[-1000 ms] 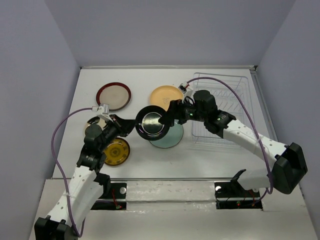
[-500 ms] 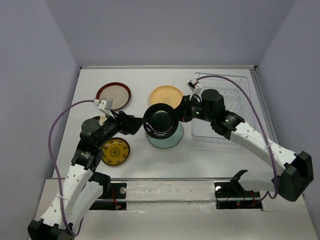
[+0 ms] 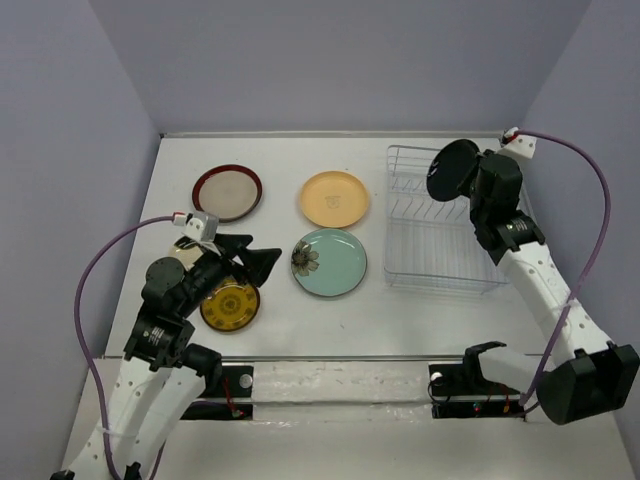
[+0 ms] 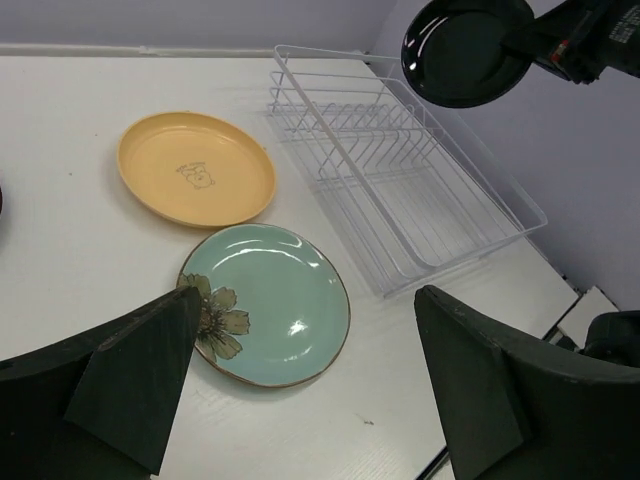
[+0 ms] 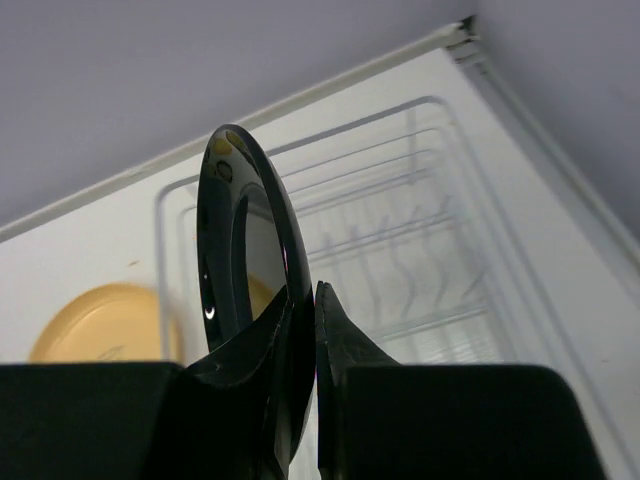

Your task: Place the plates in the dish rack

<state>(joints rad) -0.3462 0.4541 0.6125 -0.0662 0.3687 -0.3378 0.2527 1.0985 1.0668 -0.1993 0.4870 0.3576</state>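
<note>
While the right gripper (image 5: 303,310) pinches the black plate (image 3: 452,170) upright over the rack (image 3: 440,225) at upper right, nothing is racked yet. The teal (image 3: 335,265), peach (image 3: 334,197), red-rimmed (image 3: 227,192) and amber plates (image 3: 229,305) lie centre-left, and the left gripper (image 3: 258,255) is spread wide and empty.

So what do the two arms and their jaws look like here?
The left arm and right arm match: white link shells, black joints and black wrist sections. A purple cable loops from a small white block at each wrist down toward the base. The jaws are matte black, broad and wedge-shaped.
</note>
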